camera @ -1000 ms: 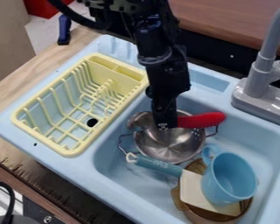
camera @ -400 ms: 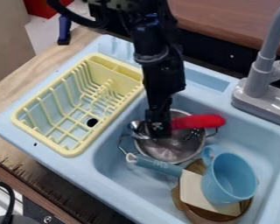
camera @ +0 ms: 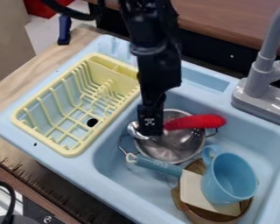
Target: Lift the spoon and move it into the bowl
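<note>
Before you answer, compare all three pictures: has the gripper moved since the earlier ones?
Yes, the gripper has moved to the picture's left, closer to the yellow dish rack.

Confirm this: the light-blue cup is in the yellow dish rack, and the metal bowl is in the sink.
Not quite: the camera view shows the light-blue cup in the sink, not in the yellow dish rack. The metal bowl is in the sink, as you said.
</note>
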Controlling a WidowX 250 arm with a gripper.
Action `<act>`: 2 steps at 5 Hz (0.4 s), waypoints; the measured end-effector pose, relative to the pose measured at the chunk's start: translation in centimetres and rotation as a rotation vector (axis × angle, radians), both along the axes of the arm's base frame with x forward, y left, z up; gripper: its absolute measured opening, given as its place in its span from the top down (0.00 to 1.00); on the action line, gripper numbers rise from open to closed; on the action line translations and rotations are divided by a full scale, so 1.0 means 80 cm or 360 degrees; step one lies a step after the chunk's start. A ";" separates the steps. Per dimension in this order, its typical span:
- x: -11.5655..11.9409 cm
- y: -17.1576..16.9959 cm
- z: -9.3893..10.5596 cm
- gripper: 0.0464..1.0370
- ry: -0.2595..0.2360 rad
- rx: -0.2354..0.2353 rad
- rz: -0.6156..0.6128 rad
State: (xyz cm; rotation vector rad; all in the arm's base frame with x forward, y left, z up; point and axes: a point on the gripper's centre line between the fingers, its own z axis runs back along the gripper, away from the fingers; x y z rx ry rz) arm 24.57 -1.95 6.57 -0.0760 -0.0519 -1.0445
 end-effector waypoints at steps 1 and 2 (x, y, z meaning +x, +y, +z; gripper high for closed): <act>-0.001 0.005 0.013 0.04 -0.0047 0.0079 0.0028; -0.003 0.016 0.021 0.04 -0.0052 0.0174 0.0075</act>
